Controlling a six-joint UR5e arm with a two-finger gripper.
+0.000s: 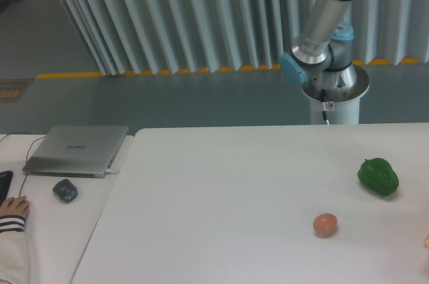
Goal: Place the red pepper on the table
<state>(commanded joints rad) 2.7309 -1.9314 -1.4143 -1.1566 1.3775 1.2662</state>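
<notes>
The red pepper is out of view. The white table (221, 190) fills the lower right of the camera view. On it lie a green bell pepper (378, 176) at the right and a small orange-pink ball (325, 224) in front of it. The arm (326, 29) rises from its base behind the table's far edge and leaves the frame at the top right. The gripper is not in view.
An adjoining white desk at the left holds a closed grey laptop (76, 150) and a dark mouse (65, 190). A person's hand (12, 209) rests at the left edge. A small yellowish thing (426, 240) shows at the right edge.
</notes>
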